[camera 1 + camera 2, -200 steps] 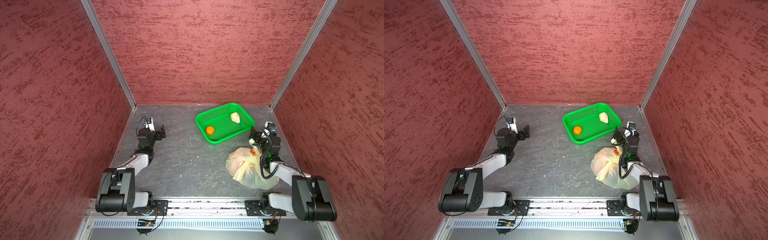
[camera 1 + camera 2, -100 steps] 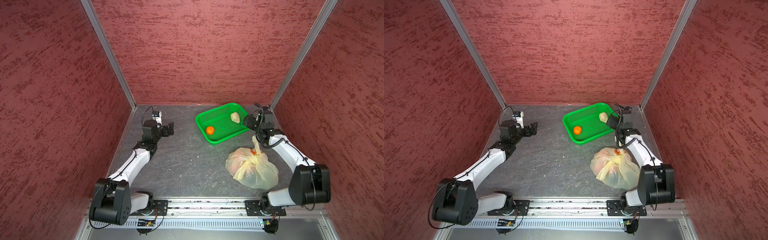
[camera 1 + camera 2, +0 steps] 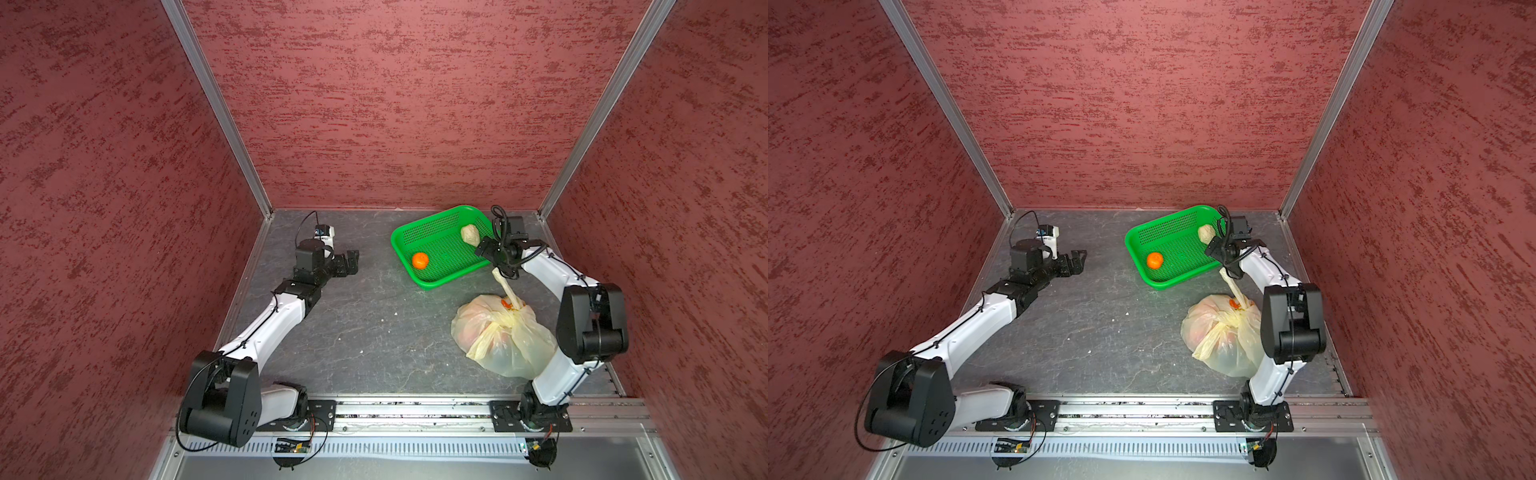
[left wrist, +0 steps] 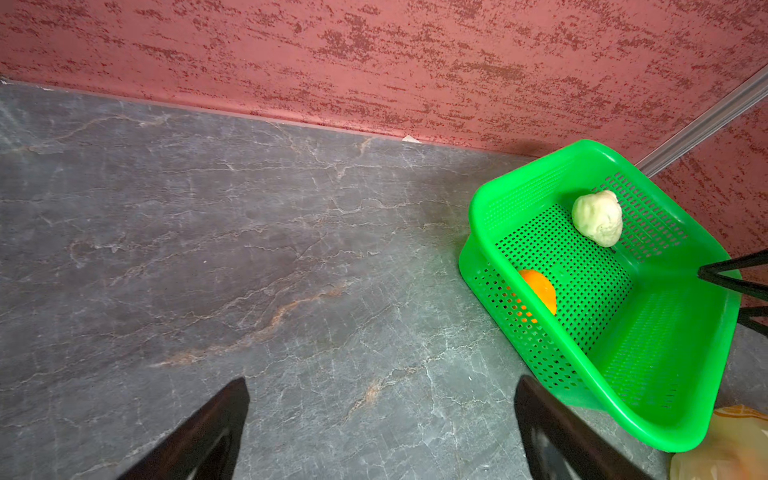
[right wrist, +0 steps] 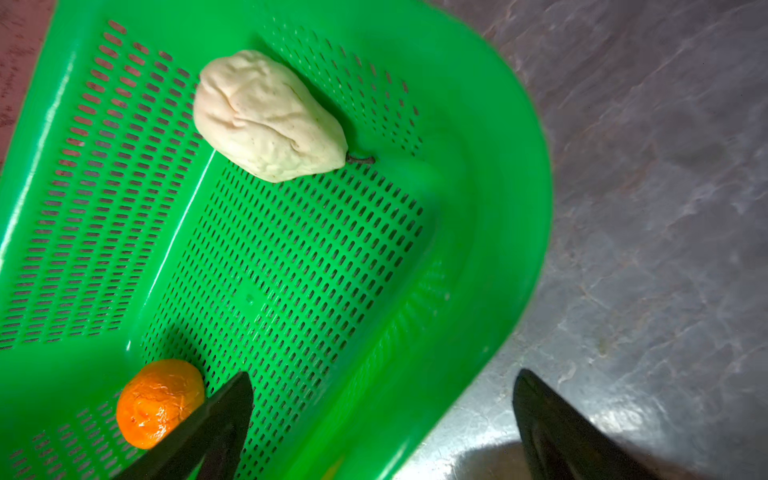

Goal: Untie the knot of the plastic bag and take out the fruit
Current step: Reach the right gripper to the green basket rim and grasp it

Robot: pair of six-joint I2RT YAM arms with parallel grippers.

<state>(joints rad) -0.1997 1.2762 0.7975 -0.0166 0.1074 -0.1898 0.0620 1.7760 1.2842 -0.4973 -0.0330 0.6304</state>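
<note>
The pale-yellow plastic bag (image 3: 503,336) (image 3: 1221,336) lies at the front right, with reddish fruit showing dimly through it. Its knot (image 3: 514,305) (image 3: 1241,305) is on the far side, and a twisted handle strip (image 3: 503,284) rises from it towards my right wrist. My right gripper (image 3: 484,249) (image 5: 382,415) is open, straddling the green basket's near right rim. An orange (image 3: 420,260) (image 5: 160,403) and a cream lumpy piece (image 3: 470,235) (image 5: 268,118) lie in the basket. My left gripper (image 3: 349,264) (image 4: 380,415) is open and empty over bare floor at the back left.
The green mesh basket (image 3: 401,245) (image 3: 1133,257) (image 4: 478,216) stands at the back right, close to the rear wall. Red textured walls close in three sides. A metal rail (image 3: 415,411) with both arm bases runs along the front.
Both arms have unfolded and reached towards the back. The right gripper left the bag's top for the basket's corner. The handle strip now stands up.
</note>
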